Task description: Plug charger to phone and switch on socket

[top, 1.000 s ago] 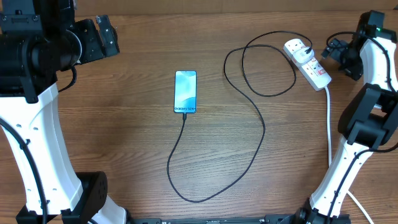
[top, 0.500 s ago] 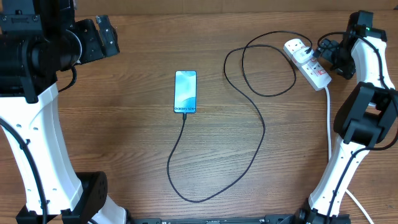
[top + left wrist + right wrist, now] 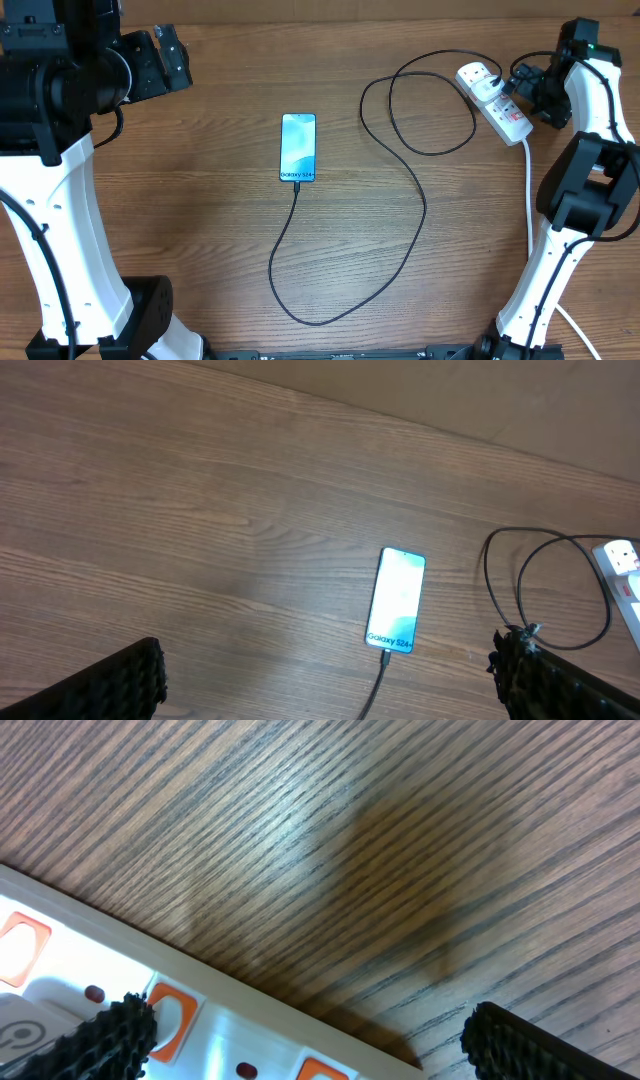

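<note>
The phone (image 3: 298, 147) lies flat mid-table, its teal screen lit. It also shows in the left wrist view (image 3: 397, 600). The black charger cable (image 3: 425, 205) runs from the phone's near end, loops round and reaches the middle outlet of the white socket strip (image 3: 497, 103). My right gripper (image 3: 516, 88) is open at the strip's right edge. In the right wrist view its left finger sits on an orange-red switch (image 3: 172, 1017) of the strip (image 3: 60, 975), and the gripper (image 3: 310, 1050) holds nothing. My left gripper (image 3: 168, 60) is open and empty at the far left, high above the table (image 3: 330, 695).
The strip's thick white cord (image 3: 529, 215) runs down the right side toward the table's front edge. The cable's loop (image 3: 548, 592) and the strip's end (image 3: 625, 565) show at the right of the left wrist view. The arm bases stand at both front corners.
My right gripper has moved left from beside the strip to its right edge, over the switches. The left arm, phone and cable have not moved.
</note>
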Controlling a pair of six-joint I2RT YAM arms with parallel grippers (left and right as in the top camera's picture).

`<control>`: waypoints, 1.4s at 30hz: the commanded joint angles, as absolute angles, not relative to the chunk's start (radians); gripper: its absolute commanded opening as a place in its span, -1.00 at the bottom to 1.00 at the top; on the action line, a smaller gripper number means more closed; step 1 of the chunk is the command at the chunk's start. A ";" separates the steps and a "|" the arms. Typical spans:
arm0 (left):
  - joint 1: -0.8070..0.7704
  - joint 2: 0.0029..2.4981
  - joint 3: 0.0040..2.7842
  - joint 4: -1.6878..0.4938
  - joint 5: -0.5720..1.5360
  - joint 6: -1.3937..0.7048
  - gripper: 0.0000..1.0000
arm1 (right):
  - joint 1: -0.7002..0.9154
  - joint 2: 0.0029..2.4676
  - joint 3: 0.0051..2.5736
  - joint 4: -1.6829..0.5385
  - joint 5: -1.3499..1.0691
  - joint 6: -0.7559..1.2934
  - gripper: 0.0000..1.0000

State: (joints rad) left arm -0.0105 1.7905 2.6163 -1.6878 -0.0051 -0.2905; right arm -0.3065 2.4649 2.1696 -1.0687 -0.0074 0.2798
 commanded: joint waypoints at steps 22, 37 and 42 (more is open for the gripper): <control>-0.007 1.780 2.611 -1.689 -0.019 -0.311 1.00 | -0.294 2.531 2.159 -1.116 -0.051 0.229 1.00; -0.007 1.780 2.611 -1.689 -0.019 -0.311 0.99 | -0.290 2.531 2.159 -1.136 -0.088 0.200 0.99; -0.007 1.780 2.611 -1.689 -0.019 -0.311 1.00 | -0.307 2.487 2.193 -1.205 -0.088 0.211 1.00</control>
State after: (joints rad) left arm -0.0105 1.7905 2.6163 -1.6878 -0.0051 -0.2905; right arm -0.3126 2.4744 2.1799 -1.1709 -0.0845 0.2298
